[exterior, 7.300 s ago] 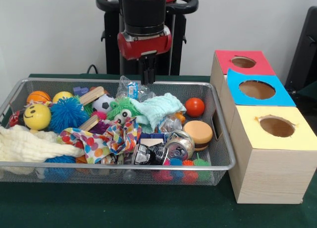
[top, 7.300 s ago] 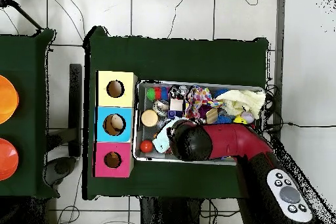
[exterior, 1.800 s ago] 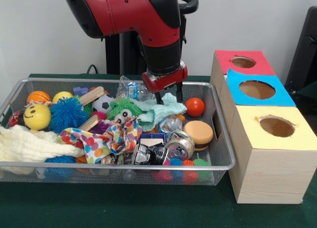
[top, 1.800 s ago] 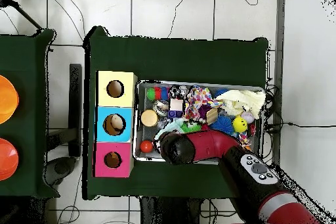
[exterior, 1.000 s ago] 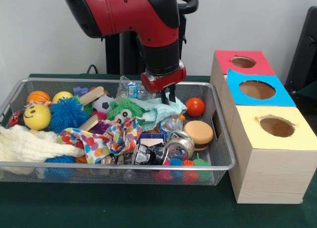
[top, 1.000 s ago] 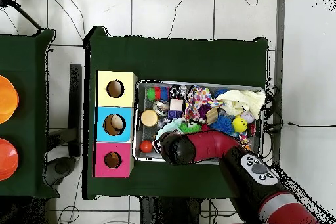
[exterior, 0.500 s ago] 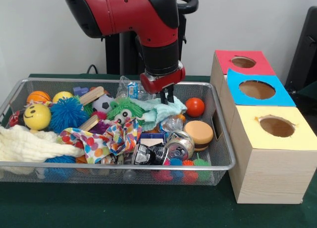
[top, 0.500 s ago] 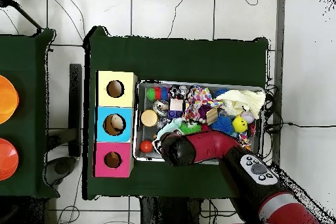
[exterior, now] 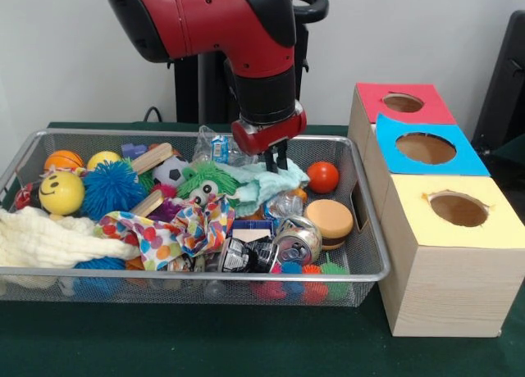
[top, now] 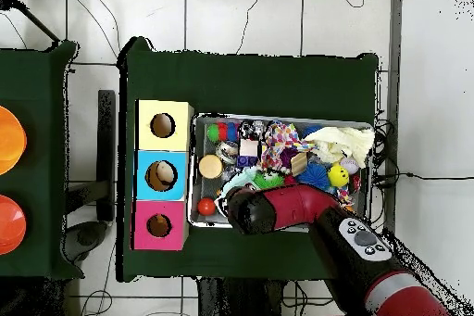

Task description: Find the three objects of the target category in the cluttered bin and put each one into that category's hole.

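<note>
Lowered since before, claw (exterior: 279,161) pinched shut on mint cloth (exterior: 264,183), draped lengthwise leftward below

The red and black arm (exterior: 205,20) reached down over the far right part of the wire bin (exterior: 373,270), its wrist pointing nearly straight down and the gripper (exterior: 277,160) with jaws drawn close together, pinched on the pale green cloth (exterior: 264,180).

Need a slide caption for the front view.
Pincer shut on mint cloth in the cluttered wire bin.
</note>
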Motion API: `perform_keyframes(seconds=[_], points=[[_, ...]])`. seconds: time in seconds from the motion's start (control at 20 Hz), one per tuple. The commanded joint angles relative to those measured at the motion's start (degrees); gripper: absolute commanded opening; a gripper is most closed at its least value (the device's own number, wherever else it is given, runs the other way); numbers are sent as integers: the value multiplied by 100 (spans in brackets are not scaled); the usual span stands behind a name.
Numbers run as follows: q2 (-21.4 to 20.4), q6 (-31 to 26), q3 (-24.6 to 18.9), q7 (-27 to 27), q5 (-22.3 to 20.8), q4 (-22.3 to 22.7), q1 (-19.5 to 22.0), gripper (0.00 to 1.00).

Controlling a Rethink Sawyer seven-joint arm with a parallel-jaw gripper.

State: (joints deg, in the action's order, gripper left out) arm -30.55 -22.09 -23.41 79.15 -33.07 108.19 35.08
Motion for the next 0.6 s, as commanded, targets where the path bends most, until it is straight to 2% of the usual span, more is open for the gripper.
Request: perform_keyframes(seconds=[0.05,0.2,0.6], points=[[-197,23,-95,105,-245,-419,43,0],[-595,-242,-256,24,-32,-155,170,0],[-2158,-1425,-519,-255,827,570,250,0]])
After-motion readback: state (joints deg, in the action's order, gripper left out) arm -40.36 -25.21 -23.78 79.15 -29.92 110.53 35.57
